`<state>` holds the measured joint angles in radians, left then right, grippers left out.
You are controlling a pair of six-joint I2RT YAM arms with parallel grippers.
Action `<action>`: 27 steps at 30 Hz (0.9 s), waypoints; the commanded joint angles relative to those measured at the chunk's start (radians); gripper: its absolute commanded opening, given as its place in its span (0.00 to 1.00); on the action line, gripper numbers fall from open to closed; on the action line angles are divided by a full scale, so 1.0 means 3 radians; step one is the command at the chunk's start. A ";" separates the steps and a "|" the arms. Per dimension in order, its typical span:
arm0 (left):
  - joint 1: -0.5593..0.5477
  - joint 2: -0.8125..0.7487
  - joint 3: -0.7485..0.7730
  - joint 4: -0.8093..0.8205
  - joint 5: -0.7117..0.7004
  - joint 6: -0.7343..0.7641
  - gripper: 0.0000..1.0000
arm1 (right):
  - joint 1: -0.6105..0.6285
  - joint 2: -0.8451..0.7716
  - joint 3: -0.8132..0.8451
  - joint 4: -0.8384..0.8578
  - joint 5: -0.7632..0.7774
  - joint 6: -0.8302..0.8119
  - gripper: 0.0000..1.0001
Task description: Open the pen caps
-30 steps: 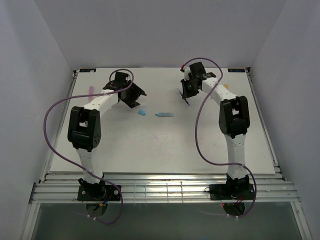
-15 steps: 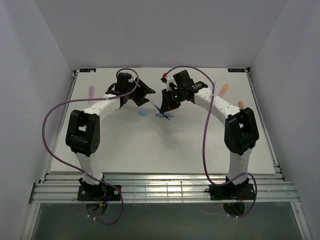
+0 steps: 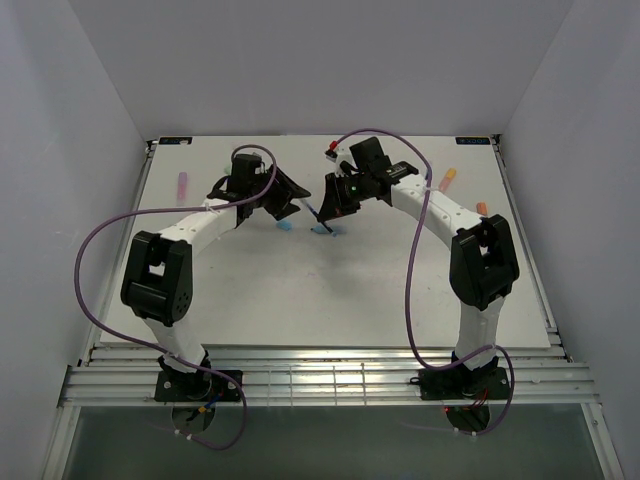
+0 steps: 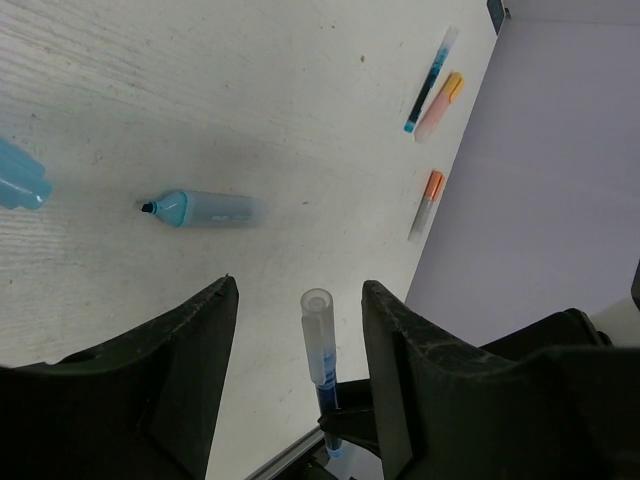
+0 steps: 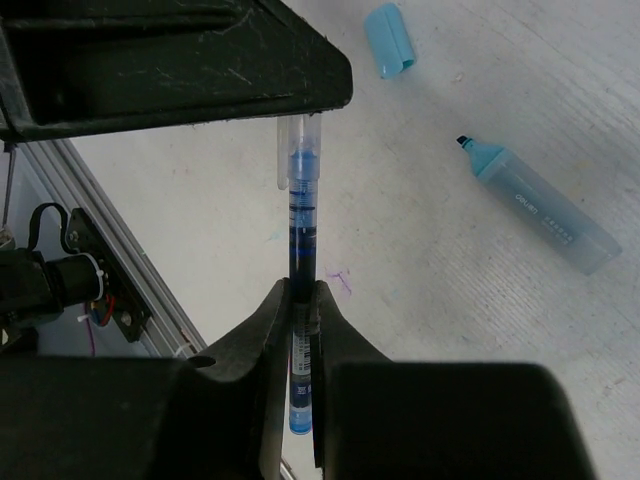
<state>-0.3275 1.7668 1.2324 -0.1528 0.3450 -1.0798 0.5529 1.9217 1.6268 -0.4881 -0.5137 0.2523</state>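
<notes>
My right gripper [image 5: 302, 292] is shut on the body of a thin dark blue pen [image 5: 302, 235] and holds it above the table at centre back [image 3: 322, 213]. The pen's translucent cap [image 4: 317, 335] is still on and sticks up between the fingers of my left gripper [image 4: 295, 290], which is open, with a gap on both sides of the cap. The left gripper [image 3: 285, 195] faces the right gripper [image 3: 335, 200] closely. An uncapped light blue highlighter [image 4: 205, 209] and its loose cap [image 5: 390, 38] lie on the table below.
Another thin blue pen [image 4: 430, 80], a pink highlighter with an orange cap [image 4: 438, 105] and an orange highlighter [image 4: 428, 203] lie near the right wall. A pink highlighter [image 3: 183, 183] lies at the far left. White walls enclose the table.
My right arm has carried the blue pen from the back right to the centre. My left gripper has moved right so its open jaws now sit round the pen's cap.
</notes>
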 commanded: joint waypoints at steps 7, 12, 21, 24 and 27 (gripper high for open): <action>-0.0110 -0.0137 0.0065 0.0070 0.0041 0.0030 0.49 | -0.0002 0.0037 0.0064 0.0251 -0.0215 0.0171 0.08; -0.0110 -0.0152 0.0065 -0.0012 0.0006 0.0020 0.36 | -0.0007 0.0088 0.0084 0.0267 -0.0215 0.0187 0.08; -0.0110 -0.0116 0.0213 -0.0242 -0.0051 0.0193 0.15 | -0.0002 0.0124 0.0069 0.0262 -0.0267 0.0130 0.08; -0.0110 -0.0101 0.0274 -0.0329 -0.0112 0.0224 0.18 | -0.0007 0.0083 0.0018 0.0267 -0.0272 0.0120 0.08; -0.0105 -0.0096 0.0264 -0.0334 -0.0127 0.0214 0.29 | -0.0002 0.0032 -0.0028 0.0267 -0.0272 0.0115 0.08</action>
<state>-0.3614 1.7672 1.2755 -0.2359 0.3241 -1.0367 0.5526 1.9556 1.6264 -0.4210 -0.5835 0.2955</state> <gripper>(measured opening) 0.273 0.125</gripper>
